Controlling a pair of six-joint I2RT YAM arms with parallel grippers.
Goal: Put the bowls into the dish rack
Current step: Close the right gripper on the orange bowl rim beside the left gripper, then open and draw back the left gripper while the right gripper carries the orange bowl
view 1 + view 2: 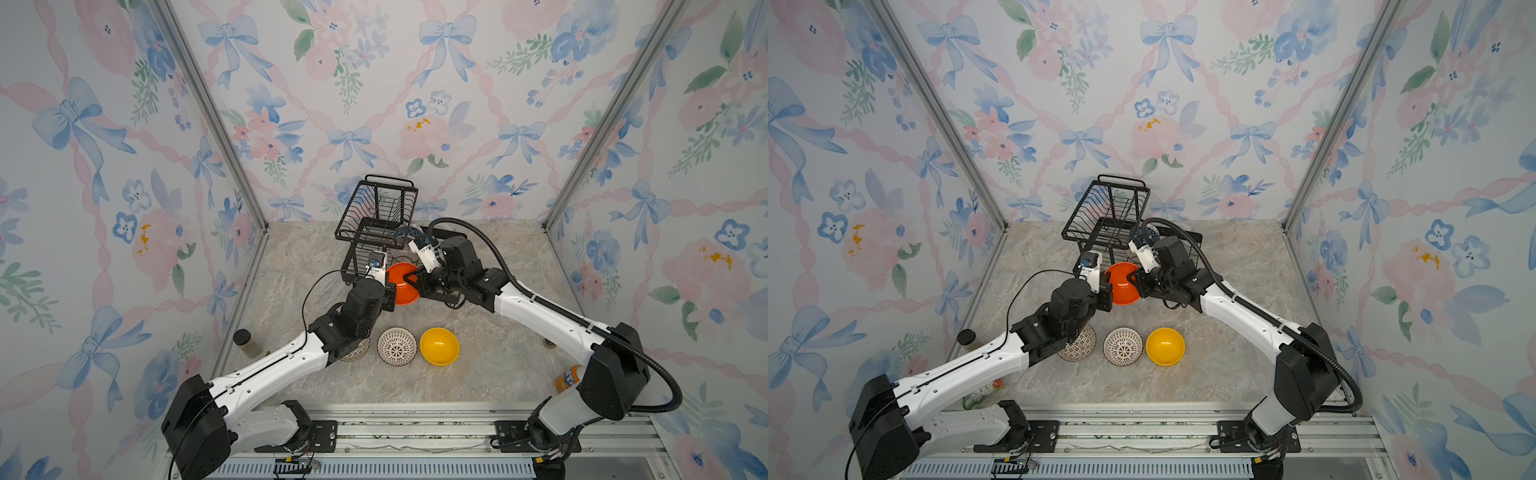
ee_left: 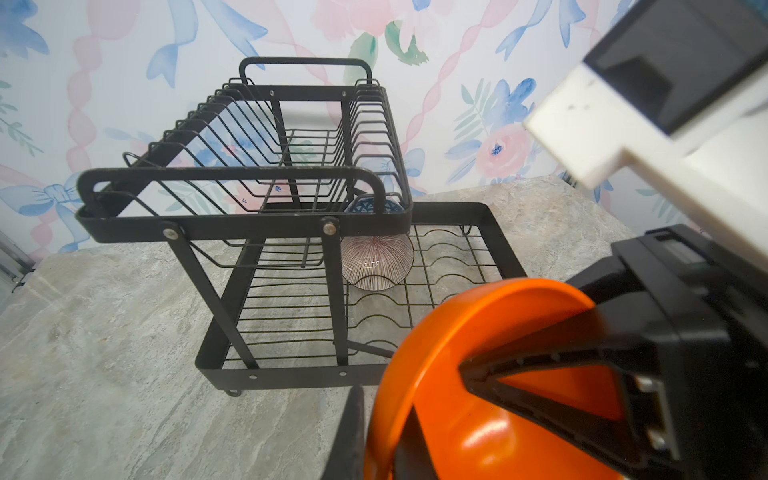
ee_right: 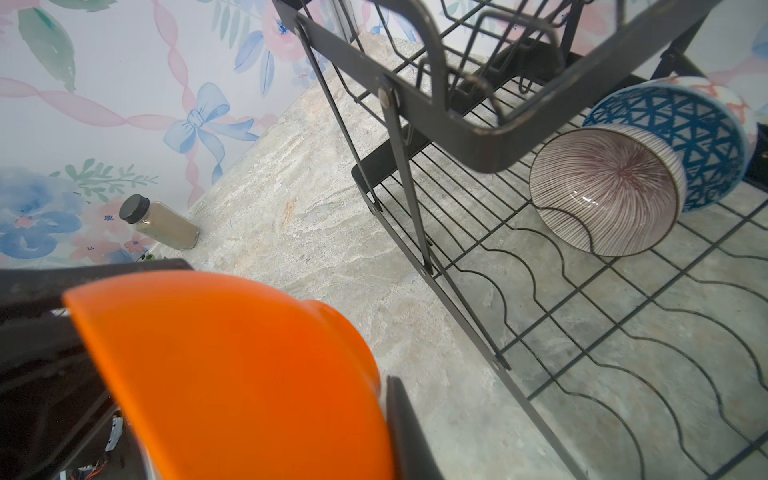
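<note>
- A black-capped bottle (image 1: pixel 246 341) stands against the left wall, well apart from the bowls.
- A lattice-patterned bowl (image 1: pixel 1080 343) sits on the marble table (image 1: pixel 490 365), half hidden under the left arm.
- The left gripper (image 1: pixel 392 291) pinches the near-left rim of the orange bowl (image 1: pixel 401 283), with one finger inside and one outside.
- The dish rack (image 1: pixel 376 208) stands at the back centre. Its raised basket holds nothing.
- The orange bowl hangs tipped between both grippers, just in front of the rack's lower base.
- A second lattice-patterned bowl (image 1: pixel 397 346) rests upright on the table in front of the orange bowl.
- A pink striped bowl (image 2: pixel 376 262) stands on edge in the lower base, under the basket. A blue triangle-patterned bowl (image 3: pixel 685 137) nests just behind it.
- The right gripper (image 1: pixel 411 279) is clamped on the opposite rim of the orange bowl.
- A yellow bowl (image 1: pixel 439 345) sits upright just beside the second lattice-patterned bowl.
- An orange can (image 1: pixel 567 378) shows partly behind the right arm.
</note>
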